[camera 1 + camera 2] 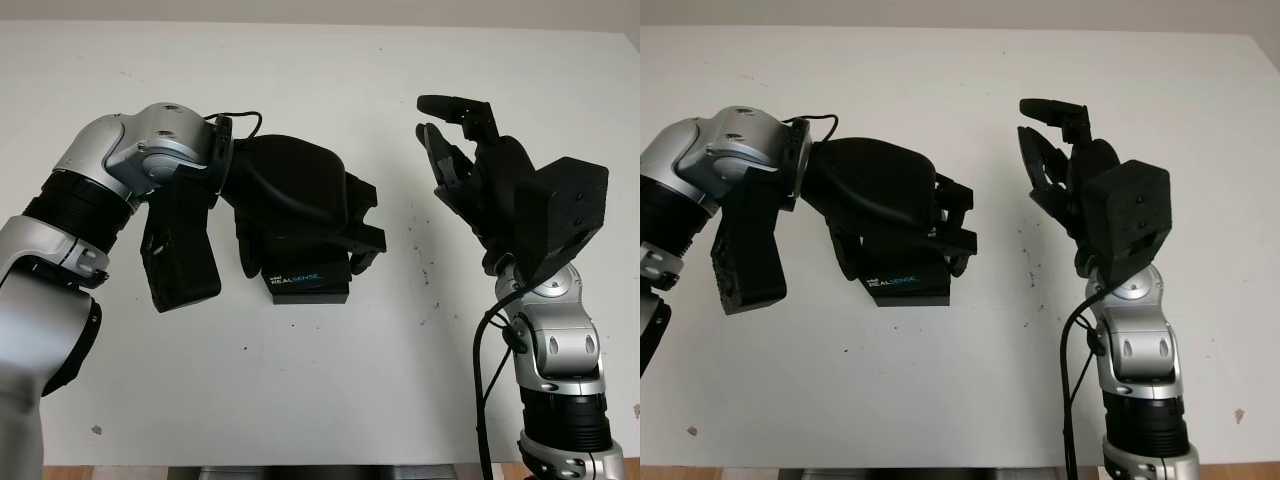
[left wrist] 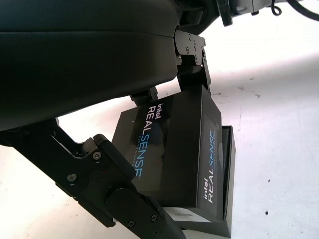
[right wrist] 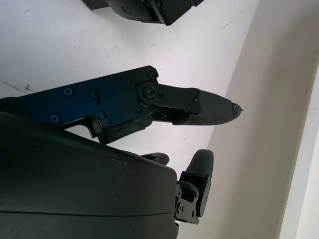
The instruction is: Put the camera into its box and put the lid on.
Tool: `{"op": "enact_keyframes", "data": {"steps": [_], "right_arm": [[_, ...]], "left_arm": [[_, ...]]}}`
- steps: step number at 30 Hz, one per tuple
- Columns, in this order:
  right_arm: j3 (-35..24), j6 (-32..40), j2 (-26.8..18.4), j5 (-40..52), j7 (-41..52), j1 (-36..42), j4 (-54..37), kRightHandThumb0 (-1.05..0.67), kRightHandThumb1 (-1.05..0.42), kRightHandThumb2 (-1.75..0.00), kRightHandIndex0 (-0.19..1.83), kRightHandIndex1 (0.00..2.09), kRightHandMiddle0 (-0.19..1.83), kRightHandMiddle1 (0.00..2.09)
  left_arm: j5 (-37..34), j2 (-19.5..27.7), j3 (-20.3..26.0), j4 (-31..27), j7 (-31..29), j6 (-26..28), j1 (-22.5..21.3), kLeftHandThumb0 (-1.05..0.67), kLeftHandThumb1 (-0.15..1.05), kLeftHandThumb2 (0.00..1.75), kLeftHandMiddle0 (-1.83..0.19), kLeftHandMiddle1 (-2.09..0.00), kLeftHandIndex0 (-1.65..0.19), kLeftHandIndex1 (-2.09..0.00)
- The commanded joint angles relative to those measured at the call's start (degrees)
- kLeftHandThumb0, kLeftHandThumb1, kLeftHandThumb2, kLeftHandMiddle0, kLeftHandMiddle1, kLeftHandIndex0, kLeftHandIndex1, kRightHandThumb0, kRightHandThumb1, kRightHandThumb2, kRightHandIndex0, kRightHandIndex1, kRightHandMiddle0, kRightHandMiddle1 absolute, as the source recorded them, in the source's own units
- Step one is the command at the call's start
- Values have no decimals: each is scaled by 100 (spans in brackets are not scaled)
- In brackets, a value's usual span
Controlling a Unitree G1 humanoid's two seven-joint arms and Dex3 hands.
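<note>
Fingers of the left hand [image 1: 300, 215] clasp the lid [image 2: 174, 149] over the black box [image 2: 228, 184] on the white table [image 1: 330, 380]. Right hand [image 1: 470, 170] hangs open, raised well apart to the right

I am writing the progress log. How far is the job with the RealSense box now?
Done: the lid is already held over the RealSense box. In hand: the left hand grips the lid on the white table, seemingly pressing it down. The right hand is open, raised beside. Left: seating the lid fully and letting go.
</note>
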Motion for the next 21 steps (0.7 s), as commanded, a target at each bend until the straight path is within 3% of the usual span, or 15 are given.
{"op": "enact_keyframes", "data": {"steps": [1,8,15,21], "right_arm": [[1,-118,19,-7,-14,59,-72,-66,-105,-50,29,15,-14,112],[22,-101,16,-64,-10,78,-92,-67,-105,-50,29,15,-13,110],[16,-165,67,-84,-41,90,-72,-67,-105,-50,30,16,-14,116],[21,-159,63,-93,-43,102,-90,-67,-105,-51,30,16,-14,116]], "left_arm": [[221,-86,-38,-58,145,-142,80,-29,105,16,-62,-209,-19,-194],[885,-147,63,-78,781,-523,102,-15,104,17,-72,-209,-31,-199],[1307,-207,-8,-251,1148,-687,149,-20,104,30,-83,-209,-31,-208],[1523,-246,72,-304,1638,-935,261,-22,101,27,-88,-209,-38,-209]]}}
